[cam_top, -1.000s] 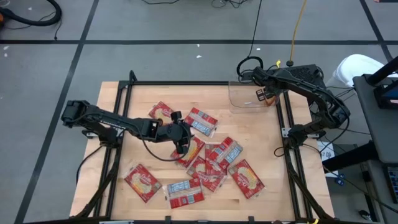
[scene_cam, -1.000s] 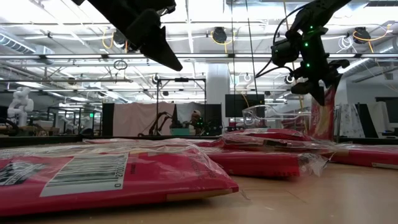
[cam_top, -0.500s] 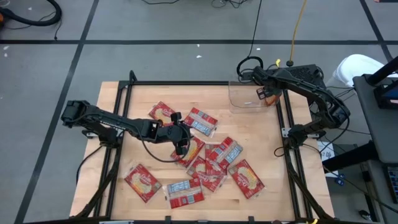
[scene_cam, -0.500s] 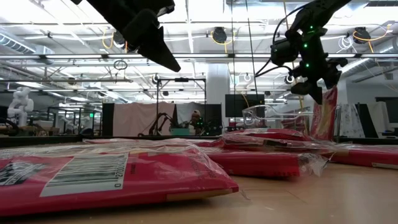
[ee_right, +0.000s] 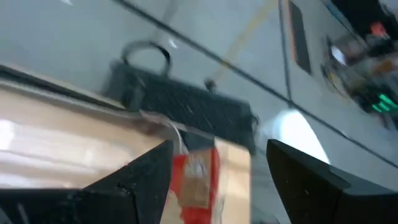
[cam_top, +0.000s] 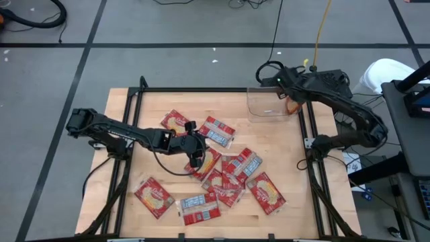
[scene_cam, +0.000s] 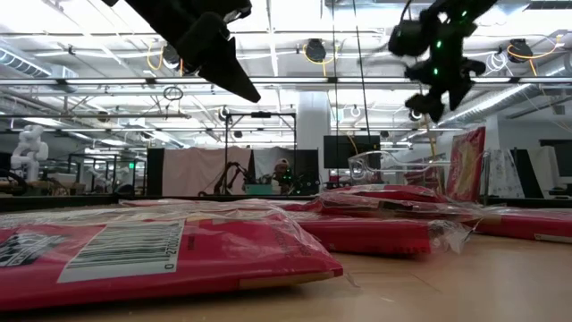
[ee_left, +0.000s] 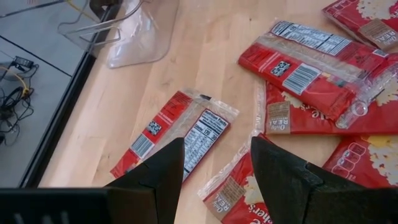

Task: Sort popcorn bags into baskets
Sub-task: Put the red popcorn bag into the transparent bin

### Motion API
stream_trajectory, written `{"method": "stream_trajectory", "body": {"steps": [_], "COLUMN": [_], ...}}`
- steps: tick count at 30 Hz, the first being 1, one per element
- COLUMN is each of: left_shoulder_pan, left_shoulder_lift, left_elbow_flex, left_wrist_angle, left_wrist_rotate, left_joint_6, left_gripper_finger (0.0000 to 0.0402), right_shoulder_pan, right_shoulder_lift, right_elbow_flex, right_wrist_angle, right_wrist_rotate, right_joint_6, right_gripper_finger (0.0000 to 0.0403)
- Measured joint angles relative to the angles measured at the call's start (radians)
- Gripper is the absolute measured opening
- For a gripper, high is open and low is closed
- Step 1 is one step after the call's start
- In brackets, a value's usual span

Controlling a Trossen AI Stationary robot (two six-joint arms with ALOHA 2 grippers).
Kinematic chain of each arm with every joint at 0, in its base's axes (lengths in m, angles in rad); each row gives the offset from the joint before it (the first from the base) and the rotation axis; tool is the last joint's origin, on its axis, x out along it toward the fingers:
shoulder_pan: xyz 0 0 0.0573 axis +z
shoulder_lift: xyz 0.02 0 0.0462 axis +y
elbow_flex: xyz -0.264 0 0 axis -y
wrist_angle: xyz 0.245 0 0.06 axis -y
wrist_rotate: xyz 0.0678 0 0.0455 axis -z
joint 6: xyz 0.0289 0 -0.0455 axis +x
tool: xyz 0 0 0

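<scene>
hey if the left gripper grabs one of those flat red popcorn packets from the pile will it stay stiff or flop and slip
Probably fairly stiff, though the flat red popcorn packets look thin, with loose clear wrap that wrinkles at the ends. The glossy film may be slippery, so a grab near an edge could slide. They look light, and since they overlap in the pile, lifting one may drag a neighbour.

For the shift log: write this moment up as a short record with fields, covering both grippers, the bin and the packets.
left gripper: open, empty, over the popcorn bags spread mid-table
right gripper: open, empty, raised above the clear bin at the table's far right corner
bin contents: one red packet standing upright against its wall
loose packets: about nine, flat on the table, several overlapping
table: wooden top, black frame
</scene>
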Motion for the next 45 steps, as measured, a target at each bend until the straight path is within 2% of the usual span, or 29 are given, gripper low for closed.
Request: {"method": "stream_trajectory", "body": {"steps": [2, 7, 10, 15, 20, 25, 32, 36, 40, 45], "left_shoulder_pan": [0.005, 0.018, 0.018, 0.004, -0.03, -0.064, -0.132, -0.212, -0.285, -0.38], "left_shoulder_lift": [0.0, 0.0, 0.0, 0.0, 0.0, 0.0, 0.0, 0.0, 0.015, 0.08], "left_elbow_flex": [0.0, 0.0, 0.0, 0.0, 0.0, -0.026, -0.046, -0.046, -0.046, -0.047], "left_wrist_angle": [0.0, 0.0, -0.003, -0.03, -0.088, -0.093, -0.089, -0.079, -0.08, -0.086], "left_wrist_rotate": [0.0, 0.0, -0.001, -0.001, -0.001, 0.0, -0.003, -0.023, -0.062, -0.091], "left_joint_6": [-0.001, -0.018, -0.046, -0.13, -0.222, -0.326, -0.482, -0.515, -0.535, -0.538], "left_gripper_finger": [0.0191, 0.0191, 0.0191, 0.0191, 0.0191, 0.0191, 0.0191, 0.0191, 0.0192, 0.0228], "right_shoulder_pan": [0.027, 0.134, 0.25, 0.499, 0.727, 0.884, 1.023, 1.074, 1.11, 1.127], "right_shoulder_lift": [-0.045, -0.134, -0.174, -0.218, -0.225, -0.201, -0.128, -0.075, -0.016, 0.062], "right_elbow_flex": [0.0, 0.0, -0.015, -0.115, -0.295, -0.451, -0.507, -0.508, -0.508, -0.508], "right_wrist_angle": [0.039, 0.138, 0.202, 0.364, 0.659, 0.947, 0.988, 1.016, 1.102, 1.239], "right_wrist_rotate": [-0.12, -0.503, -0.621, -0.622, -0.622, -0.62, -0.534, -0.523, -0.438, -0.408], "right_joint_6": [-0.008, -0.022, -0.017, -0.033, -0.056, -0.112, -0.119, -0.093, -0.095, -0.105], "right_gripper_finger": [0.0252, 0.0252, 0.0252, 0.0252, 0.0251, 0.0251, 0.0251, 0.0251, 0.0251, 0.0251]}}
